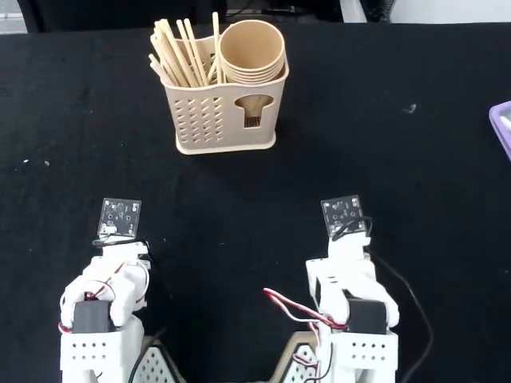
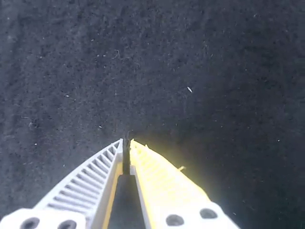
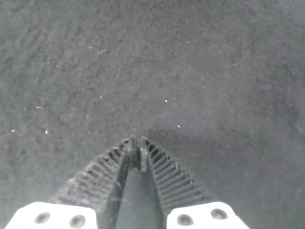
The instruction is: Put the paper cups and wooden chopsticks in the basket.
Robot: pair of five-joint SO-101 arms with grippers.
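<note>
Matt plastic basket (image 1: 209, 120), paper cups (image 1: 252, 49) (wd. chopsticks (image 1: 177, 54))

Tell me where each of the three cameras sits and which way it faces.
High view: fixed above the table, looking down; the basket with cups and chopsticks stands at the far side, one arm and the other arm at the near edge.
Left wrist view: on the left arm's wrist, facing down along the shut left gripper at the black tabletop.
Right wrist view: likewise on the right arm, past the shut right gripper.
Shared: all three show the black tabletop.
</note>
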